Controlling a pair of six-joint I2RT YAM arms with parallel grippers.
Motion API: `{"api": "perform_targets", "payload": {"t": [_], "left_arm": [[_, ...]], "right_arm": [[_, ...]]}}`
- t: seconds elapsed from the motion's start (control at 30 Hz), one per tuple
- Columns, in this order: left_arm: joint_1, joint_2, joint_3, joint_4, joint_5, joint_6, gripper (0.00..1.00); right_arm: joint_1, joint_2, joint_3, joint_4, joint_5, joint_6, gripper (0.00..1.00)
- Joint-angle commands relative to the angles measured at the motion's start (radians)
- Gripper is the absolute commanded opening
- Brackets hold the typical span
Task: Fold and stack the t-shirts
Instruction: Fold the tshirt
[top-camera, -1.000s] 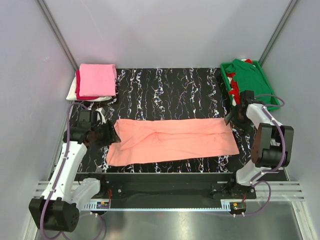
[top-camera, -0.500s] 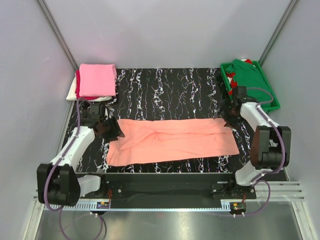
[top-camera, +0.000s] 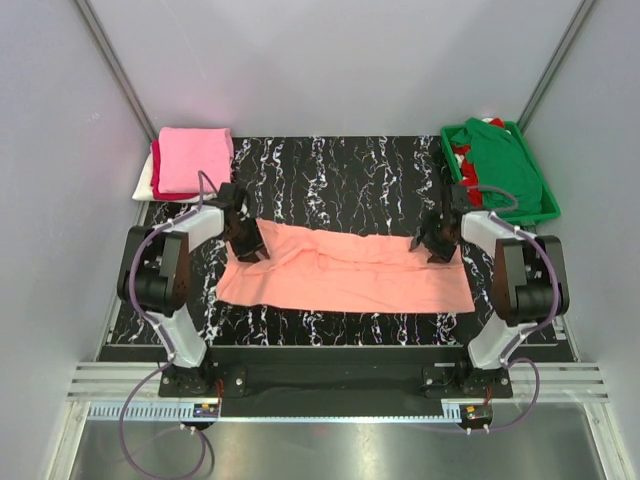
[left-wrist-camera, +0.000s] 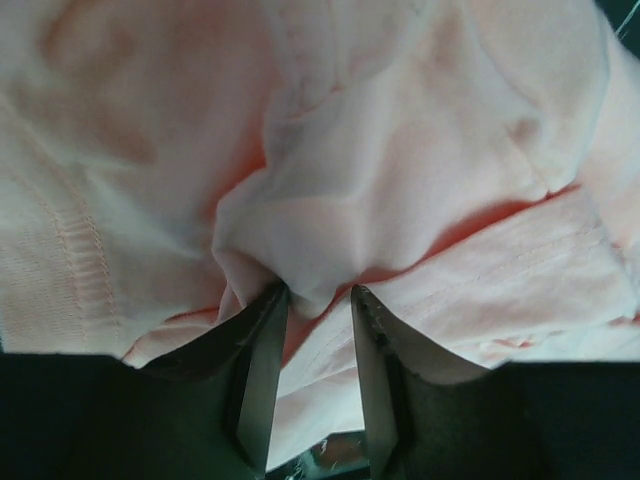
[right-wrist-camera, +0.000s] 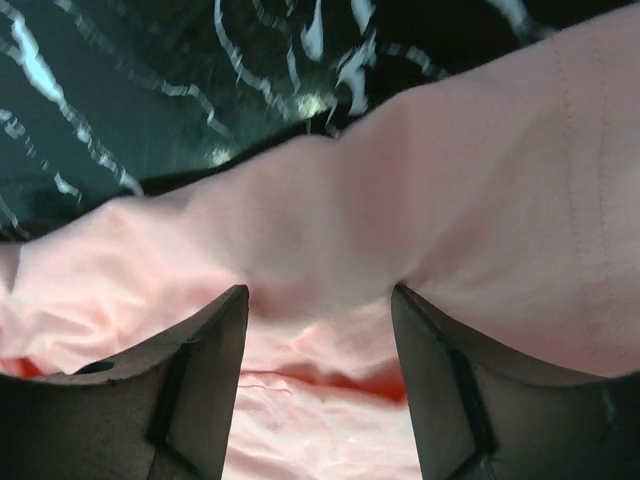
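The salmon-peach t-shirt (top-camera: 350, 275) lies spread as a wide band across the black marbled table (top-camera: 340, 170). My left gripper (top-camera: 247, 243) is at its far left corner. In the left wrist view its narrow jaws (left-wrist-camera: 320, 290) stand partly open over a bunched fold of the shirt (left-wrist-camera: 400, 150). My right gripper (top-camera: 435, 245) is at the far right edge. In the right wrist view (right-wrist-camera: 318, 292) its jaws stand wider, with a thick raised fold of the shirt (right-wrist-camera: 450, 200) between the tips. A bright pink folded shirt (top-camera: 193, 158) tops a stack at the back left.
Red (top-camera: 157, 170) and white (top-camera: 145, 185) folded shirts lie under the pink one. A green plastic tray (top-camera: 545, 205) at the back right holds a dark green shirt (top-camera: 505, 160) and a red one (top-camera: 462, 160). Grey walls close in both sides.
Both grippers have moved inward onto the shirt's far corners and partly closed on the cloth. The far edge has shifted, and the right far corner is drawn leftward.
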Motion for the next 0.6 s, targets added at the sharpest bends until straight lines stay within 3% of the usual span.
{"api": "perform_targets", "payload": {"t": [0.0,0.1,0.17,0.2,0.3,0.4,0.47,0.5,0.53,0.57], "left_arm": [[-0.005,0.158,0.208,-0.005,-0.090,0.041,0.39],[-0.017,0.321,0.490,-0.102,-0.112,0.066,0.38],[-0.026,0.457,0.646,-0.157,-0.100,0.077,0.38],[-0.041,0.505,0.813,-0.182,-0.061,0.092,0.38],[-0.096,0.694,1.223,-0.265,0.029,0.137,0.38],[-0.148,0.833,1.516,-0.313,0.142,0.166,0.44],[-0.167,0.774,1.465,-0.229,0.157,0.170,0.52],[-0.167,0.722,1.400,-0.181,0.155,0.166,0.64],[-0.167,0.606,1.243,-0.131,0.149,0.160,0.69],[-0.164,0.553,1.188,-0.072,0.137,0.167,0.74]], "right_arm": [[0.053,-0.084,-0.190,-0.014,-0.089,0.069,0.66],[0.169,-0.173,-0.313,0.041,-0.191,0.230,0.67],[0.330,-0.201,-0.353,0.072,-0.238,0.320,0.67],[0.384,-0.216,-0.356,0.125,-0.304,0.409,0.68],[0.602,-0.218,-0.261,0.155,-0.384,0.490,0.70],[0.690,-0.226,-0.099,0.013,-0.369,0.426,0.76],[0.682,-0.262,-0.030,-0.088,-0.301,0.408,0.78],[0.679,-0.267,0.003,-0.133,-0.247,0.375,0.79],[0.679,-0.269,0.036,-0.176,-0.195,0.353,0.79],[0.674,-0.263,0.103,-0.239,-0.124,0.326,0.80]]}}
